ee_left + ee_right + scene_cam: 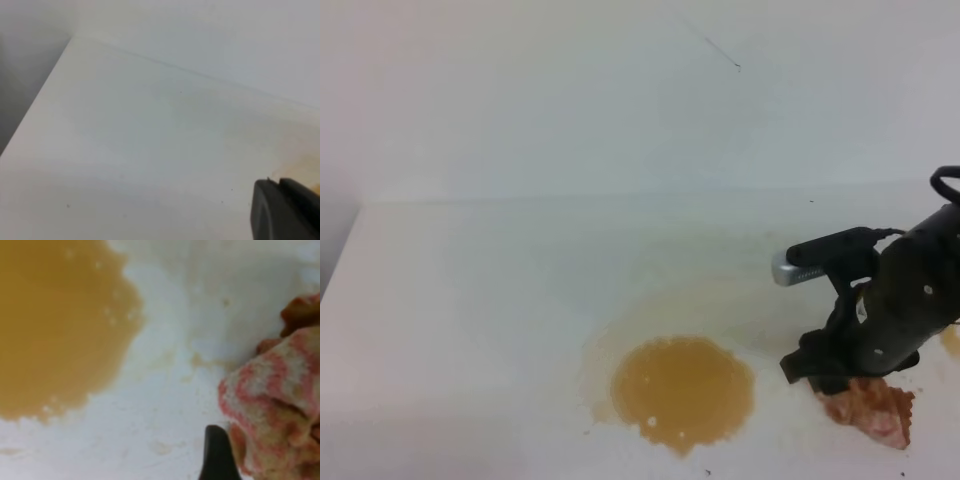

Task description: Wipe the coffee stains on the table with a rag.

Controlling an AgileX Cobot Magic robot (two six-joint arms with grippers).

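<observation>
This looks like a bare robot test setup, a lab or staging bench and not a home or a kitchen. A wide, plain white desk [470,300] stands against an equally plain white wall [620,90], with nothing domestic on or around it. The only things on the desk are a black robot arm [900,300] carrying a small camera module, a roundish amber puddle of coffee [682,392], a smaller coffee stain at the right and a pink-and-white rag [875,408].

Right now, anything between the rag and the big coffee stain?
Nothing visible. The rag lies under the right gripper, right of the big stain. Only bare, faintly smeared table lies between them.
</observation>
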